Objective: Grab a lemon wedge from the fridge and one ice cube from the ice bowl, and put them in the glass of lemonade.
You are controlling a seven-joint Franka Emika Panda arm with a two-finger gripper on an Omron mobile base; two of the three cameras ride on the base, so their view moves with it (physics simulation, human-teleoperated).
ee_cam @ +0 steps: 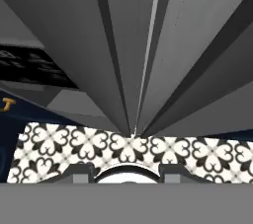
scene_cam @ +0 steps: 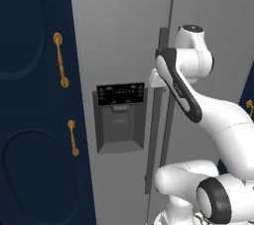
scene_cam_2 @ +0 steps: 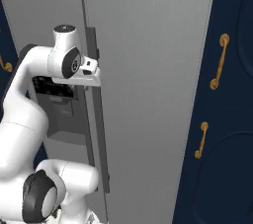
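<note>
The fridge [scene_cam: 119, 30] [scene_cam_2: 148, 70] stands right in front of me with both light-grey doors closed. My gripper [scene_cam: 158, 74] [scene_cam_2: 93, 66] hangs pointing down in front of the long dark handles [scene_cam: 162, 45] [scene_cam_2: 95, 119] beside the middle seam, at upper-door height. Its fingers are hidden behind the hand, so how they stand is unclear. In the hand view I look down along the seam [ee_cam: 143, 70] between the two dark handles to the floor. The lemon wedge, the ice bowl and the glass of lemonade are out of view.
A black dispenser panel [scene_cam: 120, 117] sits in the left door. Navy cabinets [scene_cam: 34, 95] [scene_cam_2: 227, 119] with gold handles [scene_cam: 61, 60] [scene_cam_2: 219, 62] flank the fridge on both sides. Patterned black-and-white floor tiles [ee_cam: 123, 144] lie below.
</note>
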